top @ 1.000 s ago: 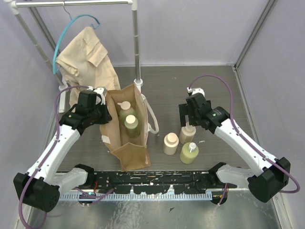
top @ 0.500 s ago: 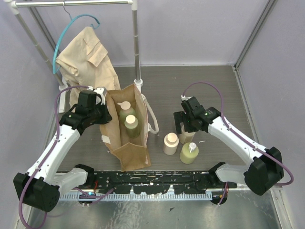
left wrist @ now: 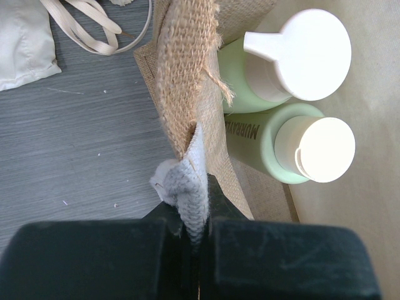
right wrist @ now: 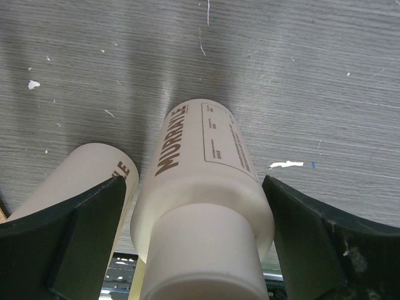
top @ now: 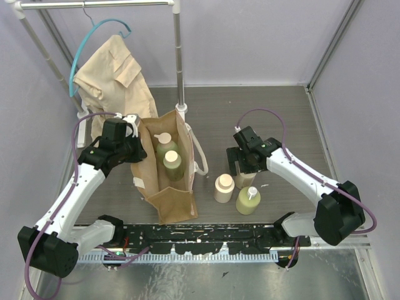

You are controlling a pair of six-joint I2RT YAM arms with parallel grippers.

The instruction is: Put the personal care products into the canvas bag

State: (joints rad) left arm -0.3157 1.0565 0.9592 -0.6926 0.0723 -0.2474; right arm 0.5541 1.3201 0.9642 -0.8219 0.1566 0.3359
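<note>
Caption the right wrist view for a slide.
Right gripper straddles an upright beige-peach plastic bottle with open jaws; a second beige-peach bottle stands beside it on the grey table.

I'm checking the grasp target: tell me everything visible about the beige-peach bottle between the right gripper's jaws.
The beige-peach plastic bottle is round-bodied, with a wide cream cap, brown lettering and a printed label box on its side. It stands upright on the grey wood-grain table, between the open dark jaws of the right gripper; whether they touch it cannot be told. A second beige bottle stands just beyond one jaw.
</note>
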